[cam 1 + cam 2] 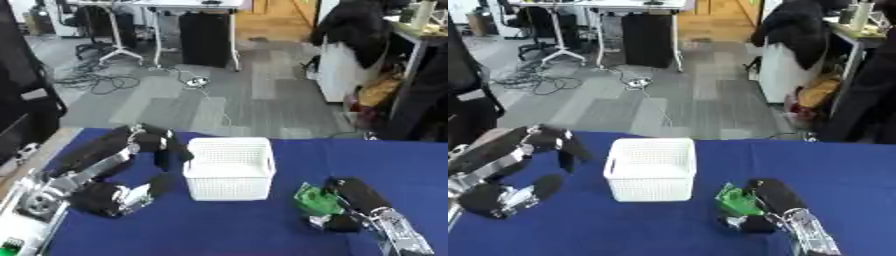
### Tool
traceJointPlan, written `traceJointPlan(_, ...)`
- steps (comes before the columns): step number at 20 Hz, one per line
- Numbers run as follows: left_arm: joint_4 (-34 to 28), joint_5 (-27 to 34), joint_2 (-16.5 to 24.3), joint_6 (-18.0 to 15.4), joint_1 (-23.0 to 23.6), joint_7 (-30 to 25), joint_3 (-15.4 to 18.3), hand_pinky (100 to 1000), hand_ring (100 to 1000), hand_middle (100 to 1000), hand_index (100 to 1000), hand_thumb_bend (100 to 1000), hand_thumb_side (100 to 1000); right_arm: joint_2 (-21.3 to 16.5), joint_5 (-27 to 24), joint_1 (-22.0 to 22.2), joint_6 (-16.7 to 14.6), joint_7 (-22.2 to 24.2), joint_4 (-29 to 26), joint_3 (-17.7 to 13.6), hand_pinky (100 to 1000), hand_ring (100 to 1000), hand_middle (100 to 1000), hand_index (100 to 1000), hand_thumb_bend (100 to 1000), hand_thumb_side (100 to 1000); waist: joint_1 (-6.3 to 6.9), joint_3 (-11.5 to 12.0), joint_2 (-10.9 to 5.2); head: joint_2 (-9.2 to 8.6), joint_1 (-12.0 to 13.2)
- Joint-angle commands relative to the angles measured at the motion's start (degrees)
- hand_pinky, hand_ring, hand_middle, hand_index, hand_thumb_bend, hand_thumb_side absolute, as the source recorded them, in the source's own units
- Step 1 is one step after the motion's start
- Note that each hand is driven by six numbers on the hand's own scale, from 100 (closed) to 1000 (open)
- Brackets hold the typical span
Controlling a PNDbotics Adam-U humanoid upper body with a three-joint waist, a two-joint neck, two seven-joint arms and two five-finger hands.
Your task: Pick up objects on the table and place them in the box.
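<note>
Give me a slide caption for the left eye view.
Right hand grips green object beside white basket.

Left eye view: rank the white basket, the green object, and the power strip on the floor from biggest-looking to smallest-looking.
1. White basket: clearly the largest.
2. Green object, partly covered by the right hand.
3. Power strip: looks smallest, but it lies much farther away, so its true size is unsure.

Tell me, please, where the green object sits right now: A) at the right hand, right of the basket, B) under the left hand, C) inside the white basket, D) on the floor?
A: the green object lies on the blue table against the right hand, right of the basket and outside it.
</note>
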Motion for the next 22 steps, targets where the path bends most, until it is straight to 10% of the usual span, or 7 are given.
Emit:
traceJointPlan(1,-0.40,-0.10,1.22,-0.02,-0.93,-0.12,0.48,415,476,584,760,126,1000,-0.56,-0.64,-2.44,1.85,0.64,-1.65,-1.38,906,829,814,787,703,1000,0.07,-0.05,-0.67,-0.09,0.56)
traceJointPlan(22,-0.40,-0.03,1.16,-0.05,-1.07,-0.20,0.43,413,475,583,760,125,1000,-1.23,5.05,-4.68,3.89,-2.33,9.04,-3.76,923,830,807,790,702,1000,0.16,-0.09,-0.13,-0.05,0.82)
